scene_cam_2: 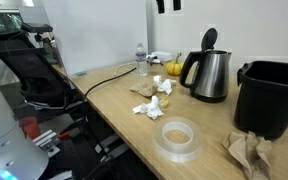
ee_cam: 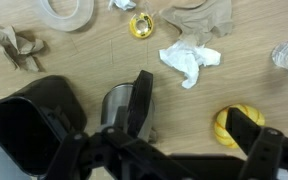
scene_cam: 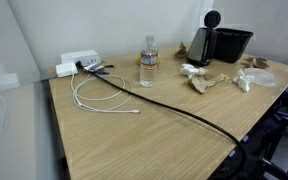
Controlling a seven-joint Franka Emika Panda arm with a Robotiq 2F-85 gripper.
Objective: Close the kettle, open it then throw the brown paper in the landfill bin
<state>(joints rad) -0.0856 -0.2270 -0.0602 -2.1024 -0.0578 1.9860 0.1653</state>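
Observation:
The steel kettle (scene_cam_2: 209, 78) stands upright on the wooden table with its black lid (scene_cam_2: 211, 40) tipped open. It also shows in the wrist view (ee_cam: 117, 105) and in an exterior view (scene_cam: 200, 45). A black bin (scene_cam_2: 274, 95) stands beside it, and appears in the wrist view (ee_cam: 29, 120). Crumpled brown paper (scene_cam_2: 249, 152) lies by the bin near the table edge, at the upper left of the wrist view (ee_cam: 19, 45). My gripper (scene_cam_2: 166, 5) hangs high above the kettle, open and empty; in the wrist view (ee_cam: 169, 150) its fingers spread wide.
A clear tape roll (scene_cam_2: 179, 138), white tissue (scene_cam_2: 154, 105), a second brown paper (ee_cam: 199, 15), a yellow object (ee_cam: 229, 125), a small yellow ring (ee_cam: 141, 25) and a water bottle (scene_cam: 148, 62) lie around the kettle. Cables (scene_cam: 104, 95) and a white power strip (scene_cam: 76, 63) are at the far end.

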